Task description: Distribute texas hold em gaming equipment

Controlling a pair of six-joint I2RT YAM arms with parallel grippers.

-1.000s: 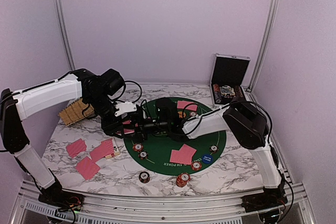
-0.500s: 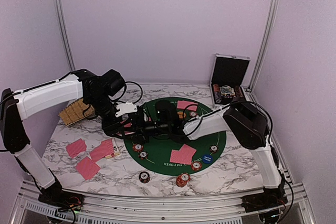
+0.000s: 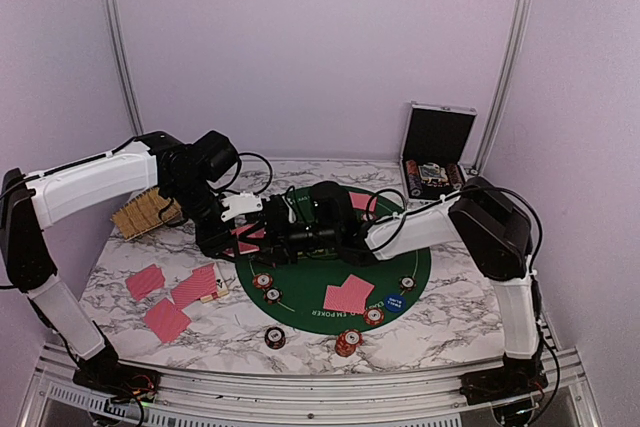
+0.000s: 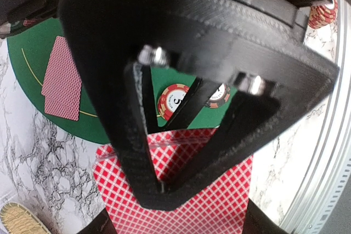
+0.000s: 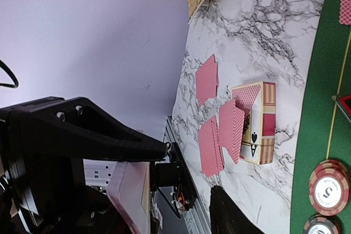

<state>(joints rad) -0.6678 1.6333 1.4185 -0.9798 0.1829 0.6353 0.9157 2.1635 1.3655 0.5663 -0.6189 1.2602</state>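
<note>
Left gripper (image 3: 240,239) pinches a deck of pink-red-backed playing cards (image 4: 214,195); right gripper (image 3: 282,235) faces it, and whether it is spread or pinching cannot be told.

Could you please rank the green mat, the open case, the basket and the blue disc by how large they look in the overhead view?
1. green mat
2. open case
3. basket, partly hidden, so this rank is unsure
4. blue disc

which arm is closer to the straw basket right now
Left. The left arm passes right beside the basket; the right arm stretches across the green mat, well short of it.
</note>
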